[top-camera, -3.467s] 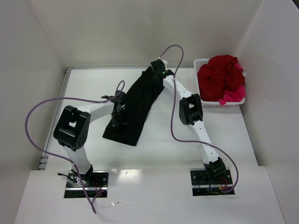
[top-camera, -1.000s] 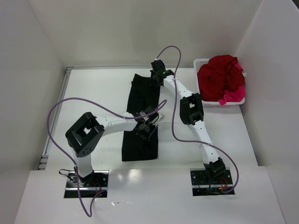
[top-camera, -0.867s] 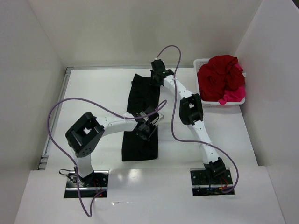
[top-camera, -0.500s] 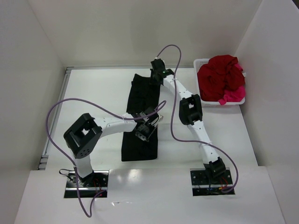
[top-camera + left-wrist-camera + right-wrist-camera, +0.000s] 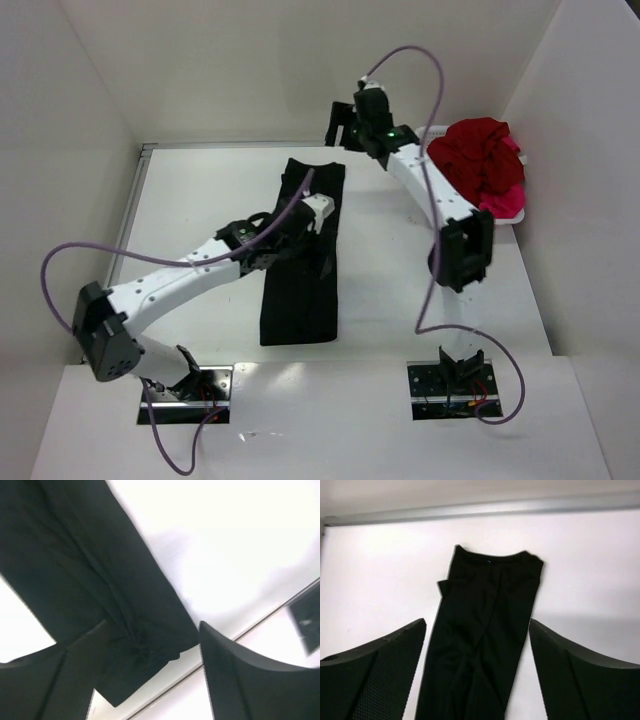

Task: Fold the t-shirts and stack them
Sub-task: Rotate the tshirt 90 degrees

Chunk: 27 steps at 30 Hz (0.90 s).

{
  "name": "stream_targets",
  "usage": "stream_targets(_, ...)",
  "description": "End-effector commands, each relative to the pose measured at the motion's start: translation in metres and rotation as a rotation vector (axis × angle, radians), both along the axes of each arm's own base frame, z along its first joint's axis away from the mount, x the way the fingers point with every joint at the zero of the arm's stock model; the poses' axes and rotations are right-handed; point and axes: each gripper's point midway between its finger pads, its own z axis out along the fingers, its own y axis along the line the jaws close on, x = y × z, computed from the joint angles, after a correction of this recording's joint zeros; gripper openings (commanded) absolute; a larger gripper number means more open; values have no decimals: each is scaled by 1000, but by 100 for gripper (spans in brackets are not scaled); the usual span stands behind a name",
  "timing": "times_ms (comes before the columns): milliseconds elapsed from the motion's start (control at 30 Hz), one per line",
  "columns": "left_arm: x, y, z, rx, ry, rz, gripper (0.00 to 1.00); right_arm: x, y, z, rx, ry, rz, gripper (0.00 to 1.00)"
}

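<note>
A black t-shirt (image 5: pixel 300 290) lies folded into a long narrow strip down the middle of the table, collar end at the back. It also shows in the left wrist view (image 5: pixel 90 570) and the right wrist view (image 5: pixel 485 630). My left gripper (image 5: pixel 318 212) hangs open above the strip's middle, and its jaws (image 5: pixel 152 625) hold nothing. My right gripper (image 5: pixel 345 125) is raised behind the collar end, open and empty (image 5: pixel 477 622), with the shirt flat on the table below it. Dark red t-shirts (image 5: pixel 475 160) and a pink one (image 5: pixel 503 200) are heaped in the basket.
A white plastic basket (image 5: pixel 517 217) stands at the back right against the side wall. White walls close in the table on the left, back and right. A metal rail (image 5: pixel 485 507) runs along the back edge. Purple cables loop off both arms.
Both grippers have opened and let go of the black t-shirt. Both arms have lifted away from it, and the shirt stays flat in its strip.
</note>
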Motion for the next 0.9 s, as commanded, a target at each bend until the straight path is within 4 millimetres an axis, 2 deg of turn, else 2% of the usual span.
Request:
stream_targets(0,8,24,46,-92,-63,155,83,-32,-24,113,88,-237,-16,91)
stream_targets(33,10,30,50,-116,-63,206,88,-55,-31,146,116,-286,-4,94)
stream_targets(67,5,38,56,-135,-78,232,92,-64,-37,130,106,-246,4,100)
stream_targets(100,6,45,56,-133,-91,268,95,-77,-38,128,119,-223,18,100)
stream_targets(133,9,50,58,-158,-91,318,97,-97,-40,146,144,-249,49,100)
stream_targets(167,4,55,54,-164,-83,329,100,-111,-41,117,163,-172,46,100)
stream_targets(200,8,60,58,-173,-93,366,100,-122,-41,110,179,-156,56,100)
stream_targets(233,7,64,51,-170,-69,397,100,-136,-39,102,201,-126,85,100)
stream_targets(267,5,65,53,-197,-55,425,100,-157,-44,84,209,-80,88,100)
stream_targets(300,5,69,52,-210,-48,448,100,-169,-43,75,234,-46,93,100)
stream_targets(333,3,74,42,-196,-20,476,100,-181,-43,66,247,-19,107,100)
stream_targets(367,-1,73,41,-215,-2,491,100,-203,-44,48,265,29,130,100)
stream_targets(433,-3,77,33,-224,27,522,100,-224,-43,36,300,68,153,100)
stream_targets(467,-4,83,25,-226,52,549,100,-238,-47,14,298,126,149,100)
stream_targets(500,-6,84,19,-235,86,574,100,-250,-45,13,301,133,169,100)
stream_targets(567,-12,87,12,-267,142,580,100,-275,-41,-16,267,230,190,100)
stream_targets(600,-17,90,-3,-250,182,593,100,-284,-40,-17,272,244,196,100)
stream_targets(667,-20,93,-9,-257,205,594,100,-304,-29,-31,282,296,220,100)
stream_targets(767,-17,98,-21,-225,227,593,100,-328,-10,-39,305,344,250,100)
stream_targets(833,-17,101,-31,-195,270,578,100,-338,-2,-46,313,386,258,98)
stream_targets(867,-19,98,-45,-164,314,575,100,-342,4,-48,337,403,252,98)
